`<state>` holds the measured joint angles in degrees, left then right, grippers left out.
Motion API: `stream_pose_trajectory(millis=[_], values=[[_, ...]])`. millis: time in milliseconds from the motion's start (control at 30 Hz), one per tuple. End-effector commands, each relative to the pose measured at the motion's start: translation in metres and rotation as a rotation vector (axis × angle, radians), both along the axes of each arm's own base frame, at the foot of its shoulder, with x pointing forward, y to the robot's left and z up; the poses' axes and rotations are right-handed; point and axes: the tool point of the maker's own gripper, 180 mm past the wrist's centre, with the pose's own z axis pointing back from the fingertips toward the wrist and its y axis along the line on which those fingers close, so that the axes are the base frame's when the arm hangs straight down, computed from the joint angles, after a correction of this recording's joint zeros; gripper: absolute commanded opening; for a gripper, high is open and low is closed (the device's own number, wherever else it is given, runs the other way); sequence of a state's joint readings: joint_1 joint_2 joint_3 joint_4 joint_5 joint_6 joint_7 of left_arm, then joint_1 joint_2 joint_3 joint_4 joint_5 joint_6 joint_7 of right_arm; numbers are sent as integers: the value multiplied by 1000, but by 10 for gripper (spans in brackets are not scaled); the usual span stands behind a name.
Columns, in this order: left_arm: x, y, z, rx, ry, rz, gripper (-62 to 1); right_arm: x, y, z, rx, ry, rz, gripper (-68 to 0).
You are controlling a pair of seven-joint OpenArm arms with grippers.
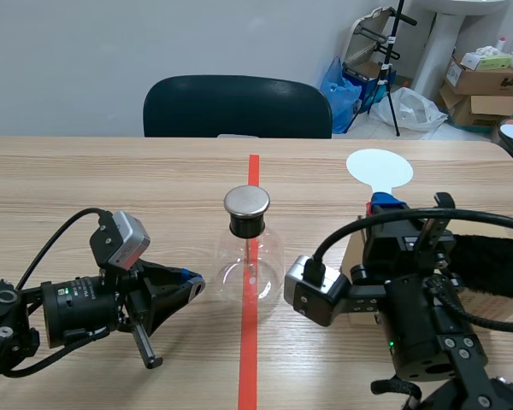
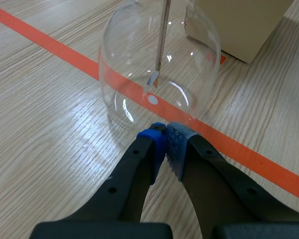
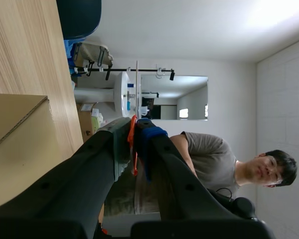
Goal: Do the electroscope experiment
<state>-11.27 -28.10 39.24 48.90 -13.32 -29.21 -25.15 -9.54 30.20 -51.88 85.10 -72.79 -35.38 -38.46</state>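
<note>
Our right gripper (image 1: pixel 385 205) clamps the paddle (image 1: pixel 379 168) — the flask (image 1: pixel 261 260) sits to its left; our left gripper (image 2: pixel 164 133), closed and empty, is nearer.

The left gripper (image 2: pixel 165 142) lies low, fingers pressed together; the right gripper (image 3: pixel 137 132), rolled sideways, pinches a white paddle (image 1: pixel 378 168).

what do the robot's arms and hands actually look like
The left arm and right arm are black and blocky, each carrying a silver-grey camera with a looping black cable. The left hand and right hand have thick black fingers tipped with blue pads.
</note>
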Motion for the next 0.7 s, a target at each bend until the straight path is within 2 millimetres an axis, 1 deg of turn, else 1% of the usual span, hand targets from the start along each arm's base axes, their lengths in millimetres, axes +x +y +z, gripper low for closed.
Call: stream_pose_trajectory(millis=[0, 667], values=[[5, -3, 13, -33, -29, 0, -578, 5, -3, 9, -4, -34, 2, -665], [5, -3, 13, -33, -29, 0, -578, 5, -1, 9, -5, -35, 9, -665]])
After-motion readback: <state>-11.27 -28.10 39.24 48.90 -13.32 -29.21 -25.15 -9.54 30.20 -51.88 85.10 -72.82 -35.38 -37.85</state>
